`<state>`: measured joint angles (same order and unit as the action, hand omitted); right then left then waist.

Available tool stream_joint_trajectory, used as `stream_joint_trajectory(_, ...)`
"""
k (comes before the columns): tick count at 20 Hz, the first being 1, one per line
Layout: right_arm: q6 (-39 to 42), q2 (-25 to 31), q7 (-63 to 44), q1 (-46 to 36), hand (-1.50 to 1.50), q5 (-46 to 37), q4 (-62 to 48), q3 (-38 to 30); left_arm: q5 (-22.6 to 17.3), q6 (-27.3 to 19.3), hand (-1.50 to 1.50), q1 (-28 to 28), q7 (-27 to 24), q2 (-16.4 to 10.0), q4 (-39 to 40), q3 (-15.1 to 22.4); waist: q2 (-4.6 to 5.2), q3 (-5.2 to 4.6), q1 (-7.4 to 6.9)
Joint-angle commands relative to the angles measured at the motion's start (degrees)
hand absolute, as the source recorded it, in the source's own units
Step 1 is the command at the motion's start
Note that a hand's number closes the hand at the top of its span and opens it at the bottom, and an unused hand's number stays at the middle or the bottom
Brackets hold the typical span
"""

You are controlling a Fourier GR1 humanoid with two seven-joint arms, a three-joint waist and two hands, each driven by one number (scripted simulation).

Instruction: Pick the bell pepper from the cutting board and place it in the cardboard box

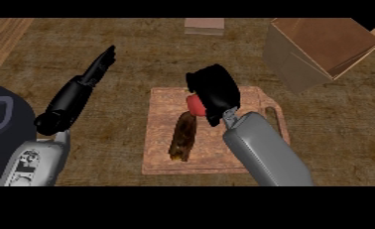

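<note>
1. Centrally, my right hand [212, 91] curls round the red bell pepper [195, 105] on the brown wooden cutting board [161, 141].
2. Tan cardboard box [293, 64] sits at two o'clock.
3. My left hand [99, 69] rests open at nine o'clock.

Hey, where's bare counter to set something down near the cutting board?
Bare counter lies between the cutting board and the left robot hand, and between the board and the cardboard box. The board itself is crowded: bell pepper, a brown item, right robot hand.
</note>
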<state>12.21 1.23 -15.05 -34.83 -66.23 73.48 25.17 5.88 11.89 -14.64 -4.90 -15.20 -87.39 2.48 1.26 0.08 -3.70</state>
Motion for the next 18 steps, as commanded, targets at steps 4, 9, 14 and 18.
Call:
stream_joint_trajectory(4,-7.74,-1.2,-6.62,-21.48,1.5,5.28,-15.2,-2.86,0.01,0.33,0.0,0.04,0.59,-0.27,-0.28,-0.74,-0.71,-0.11,0.39)
stream_joint_trajectory(9,-13.06,-1.22,-15.05,-25.68,1.5,6.62,-13.82,-5.44,0.31,-0.03,0.0,-1.71,2.79,-0.58,-0.08,-1.79,-1.01,-0.1,2.04)
stream_joint_trajectory(14,-18.4,-1.23,-26.27,-29.37,1.5,6.07,-13.02,-14.07,-0.8,0.91,0.0,2.02,0.11,-1.17,0.01,-2.82,-1.16,-0.12,2.43)
stream_joint_trajectory(18,-19.52,3.39,-26.86,-33.27,1.5,4.33,-17.75,-19.85,0.45,0.95,0.0,2.92,-0.61,-0.9,-0.46,-1.82,-1.07,-0.12,2.67)
